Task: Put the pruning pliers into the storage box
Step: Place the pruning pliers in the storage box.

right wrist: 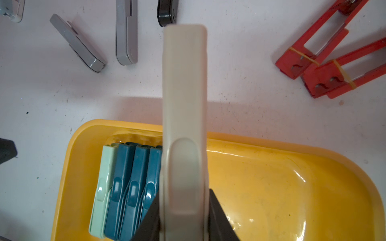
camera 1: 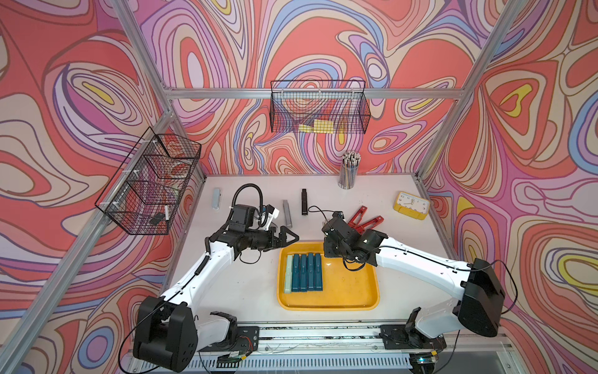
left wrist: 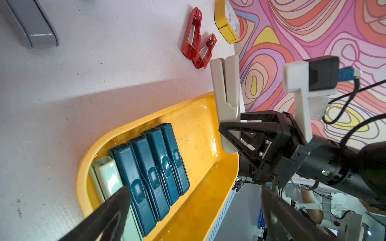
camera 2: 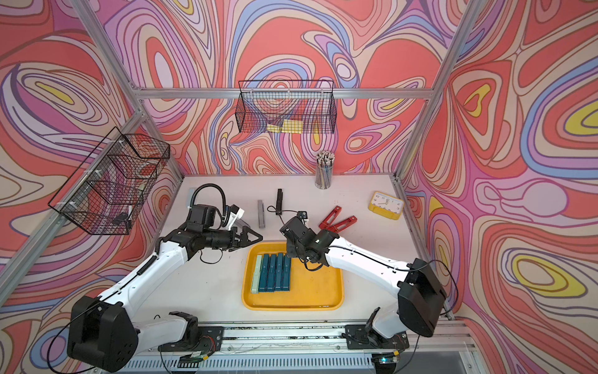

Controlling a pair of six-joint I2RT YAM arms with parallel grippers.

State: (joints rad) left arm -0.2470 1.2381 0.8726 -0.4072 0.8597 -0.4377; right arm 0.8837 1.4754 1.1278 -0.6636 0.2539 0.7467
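The storage box point(camera 1: 349, 285) is a shallow yellow tray at the table's front centre. In it, several teal pruning pliers point(camera 1: 307, 272) lie side by side next to a pale green one point(camera 1: 287, 273). My right gripper point(right wrist: 184, 217) is shut on a beige pruning pliers point(right wrist: 184, 83), held over the tray's far edge beside the teal row. My left gripper point(camera 1: 289, 241) hangs open and empty just beyond the tray's far left corner. Two red pliers point(camera 1: 365, 220), a black one point(camera 1: 304, 202), grey ones point(right wrist: 126, 31) and a pale one point(camera 1: 216, 199) lie on the table behind.
A yellow clock point(camera 1: 411, 205) sits at the back right and a cup of pencils point(camera 1: 348, 171) at the back wall. Black wire baskets hang on the back wall point(camera 1: 318, 110) and the left wall point(camera 1: 152, 191).
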